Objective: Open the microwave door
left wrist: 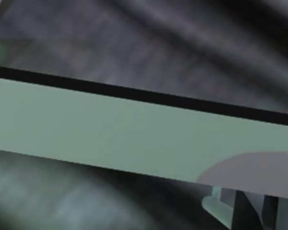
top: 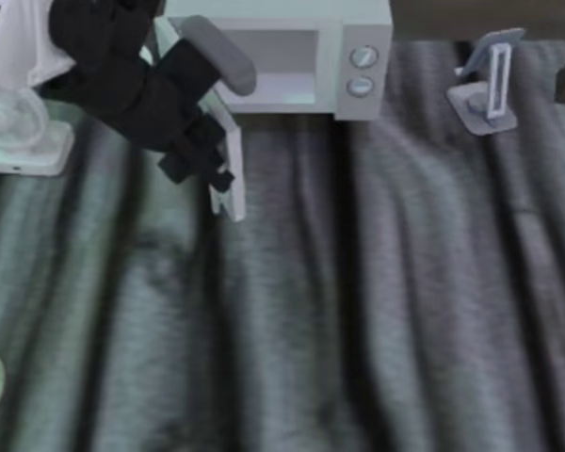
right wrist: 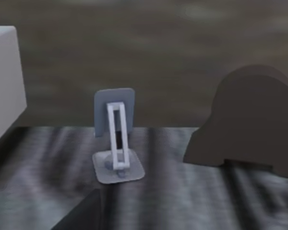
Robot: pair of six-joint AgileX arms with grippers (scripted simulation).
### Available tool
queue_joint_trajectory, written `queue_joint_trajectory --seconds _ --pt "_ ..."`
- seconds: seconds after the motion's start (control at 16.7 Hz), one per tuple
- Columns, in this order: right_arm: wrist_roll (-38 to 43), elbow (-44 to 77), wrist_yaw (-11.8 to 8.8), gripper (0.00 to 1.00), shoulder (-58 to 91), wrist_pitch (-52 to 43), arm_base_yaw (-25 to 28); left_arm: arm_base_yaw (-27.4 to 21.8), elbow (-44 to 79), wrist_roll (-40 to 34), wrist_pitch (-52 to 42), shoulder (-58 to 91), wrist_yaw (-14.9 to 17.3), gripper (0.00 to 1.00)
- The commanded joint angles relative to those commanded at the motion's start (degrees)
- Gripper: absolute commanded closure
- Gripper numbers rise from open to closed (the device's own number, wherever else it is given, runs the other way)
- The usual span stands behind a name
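Wrinkled dark grey cloth point(top: 386, 311) covered the tabletop, its folds running from the far edge toward the near edge. At the far edge, a little left of centre, stood the small pale grey-white boxy microwave point(top: 358, 24), two round knobs stacked on its right-hand panel and its pale cavity exposed. The flat pale grey rectangular microwave door point(top: 234, 169) stood swung out from the cavity's left side, seen edge-on and pointing toward the near edge, with a rounded grey part of the left gripper above it near the hinge.

The black left gripper point(top: 207, 165) sat against the door's left face near its outer end; whether its fingers were spread or closed on the panel could not be told. In the left wrist view the door filled the frame as a smooth pale green-grey band point(left wrist: 134, 129) with a dark edge. The left arm reached in from the far left corner, angled down toward the door.

Near the far right corner stood a pale blue-grey stand with an upright white frame on a square base point(top: 487, 89), also seen in the right wrist view point(right wrist: 117, 139). A translucent pale rounded object point(top: 19, 137) lay at the left edge. The right gripper was out of sight.
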Motion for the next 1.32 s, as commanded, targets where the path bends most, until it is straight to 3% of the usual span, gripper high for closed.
queue_joint_trajectory --seconds 0.36,1.32 --pt "0.0 0.0 0.0 0.00 0.0 0.0 0.0 3.3 -0.4 8.2 -2.7 -0.6 3.6 1.00" --pt "0.0 0.0 0.0 0.00 0.0 0.0 0.0 3.4 -0.4 8.4 -2.8 -0.6 3.7 1.00"
